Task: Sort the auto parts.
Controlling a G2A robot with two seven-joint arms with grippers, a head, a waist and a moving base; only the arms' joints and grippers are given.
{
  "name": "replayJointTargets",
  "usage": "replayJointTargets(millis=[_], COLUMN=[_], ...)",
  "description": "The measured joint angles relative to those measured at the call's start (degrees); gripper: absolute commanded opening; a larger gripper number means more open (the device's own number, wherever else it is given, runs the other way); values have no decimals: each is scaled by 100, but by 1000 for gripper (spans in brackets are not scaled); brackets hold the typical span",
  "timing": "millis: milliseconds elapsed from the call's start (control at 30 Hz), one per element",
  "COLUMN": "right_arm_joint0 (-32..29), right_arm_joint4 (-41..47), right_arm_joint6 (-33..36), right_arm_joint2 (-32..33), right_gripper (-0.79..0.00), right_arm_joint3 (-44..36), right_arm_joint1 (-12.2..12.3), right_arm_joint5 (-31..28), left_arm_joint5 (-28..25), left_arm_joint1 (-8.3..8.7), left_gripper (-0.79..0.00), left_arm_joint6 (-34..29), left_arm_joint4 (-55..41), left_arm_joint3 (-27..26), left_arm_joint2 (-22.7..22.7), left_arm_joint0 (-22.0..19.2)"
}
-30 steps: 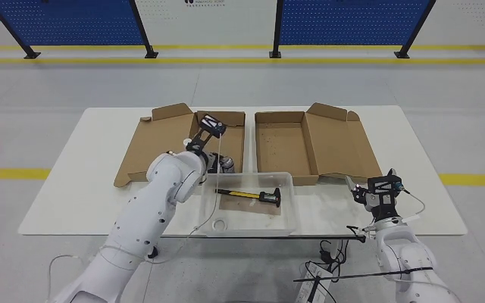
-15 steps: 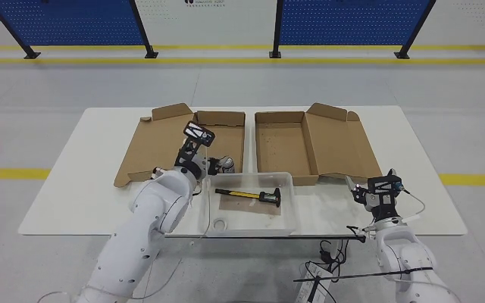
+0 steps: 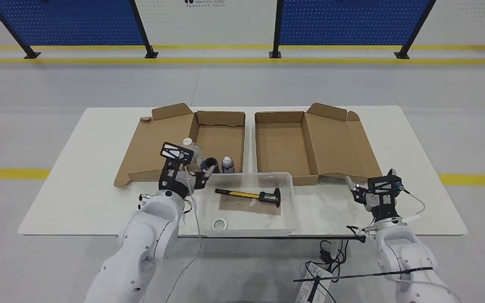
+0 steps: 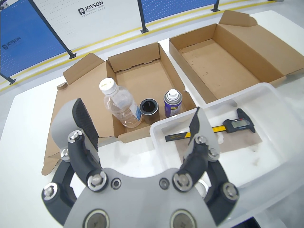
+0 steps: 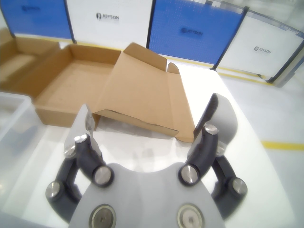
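Bench: white table (image 3: 91, 167) on a grey floor, blue and white panels behind. Two open cardboard boxes at the far side, a clear bin (image 3: 284, 220) at the near edge between my arms.

Change over the last second: my left arm was stretched out over the left box (image 3: 223, 136) and has since drawn back toward me, clear of the box. My left claw (image 4: 137, 109) is now released, pads wide apart, nothing between them. It hangs by the near edge of that box, beside the bin's left far corner. My right claw (image 5: 149, 102) has not moved. It is also spread and empty, over the table's right near corner, just short of the right box (image 3: 282, 151).

Left box holds a clear bottle (image 4: 121, 110), a black cylinder (image 4: 149, 110) and a spray can (image 4: 173, 104), all upright in a row along the near wall. The bottle and cylinder are touching or nearly so, with the can just beside them.

Reading: the retreat with an empty claw suggests a drop-off in the left box is complete. The right box has nothing sorted into it yet.

Still to sort: the caliper (image 4: 239, 124), lying flat in the far half of the bin with its display head at the right end. A white ring (image 3: 220, 224) sits in the bin's near left corner.

Caliper vs left claw: to my right of the claw, lower, and inside the bin wall. The near end of its beam is close to my right pad's line.
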Motion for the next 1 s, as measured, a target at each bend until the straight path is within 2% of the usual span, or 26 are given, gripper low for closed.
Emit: replayJointTargets(millis=[367,700,1000], right_arm_joint0=[0,0,0], right_arm_joint4=[0,0,0], right_arm_joint6=[0,0,0], right_arm_joint2=[0,0,0], right_gripper=[0,0,0], right_arm_joint3=[0,0,0], right_arm_joint1=[0,0,0], right_arm_joint5=[0,0,0], left_arm_joint5=[845,983,741], left_arm_joint1=[-9,-54,-72], left_gripper=[0,0,0], left_arm_joint6=[488,517,502], left_arm_joint4=[145,-53,-587], left_arm_joint3=[-486,-577,-533], left_arm_joint2=[-684,-931,-1357], left_arm_joint0=[982,1235,1362])
